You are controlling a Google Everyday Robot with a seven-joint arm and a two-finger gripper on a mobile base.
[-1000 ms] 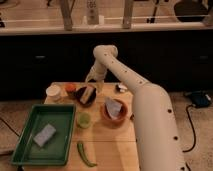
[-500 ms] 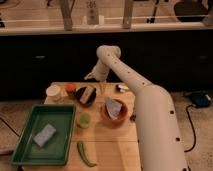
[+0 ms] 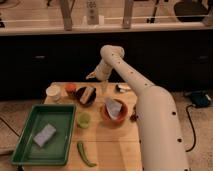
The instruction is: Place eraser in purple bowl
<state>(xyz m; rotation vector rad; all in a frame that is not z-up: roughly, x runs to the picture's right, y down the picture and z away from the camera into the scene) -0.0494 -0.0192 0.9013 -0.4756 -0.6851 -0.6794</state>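
The purple bowl [image 3: 86, 96] is a dark round bowl on the wooden table [image 3: 107, 145], left of centre at the back. The eraser [image 3: 85, 93], a tan block, lies inside it, tilted against the rim. My gripper [image 3: 93, 76] hangs at the end of the white arm [image 3: 150, 110], just above and slightly behind-right of the bowl. It is not touching the eraser.
An orange bowl [image 3: 114, 112] with blue-grey cloth stands right of the purple bowl. A green tray [image 3: 30, 145] holds a blue-grey sponge [image 3: 44, 135] at the left. Also here are a green cup [image 3: 84, 120], a green pepper [image 3: 86, 154], a white cup [image 3: 52, 92], an orange fruit [image 3: 70, 88] and a black-and-white object [image 3: 122, 88].
The gripper has hardly moved, staying behind-right of the purple bowl. The eraser stays in the bowl.
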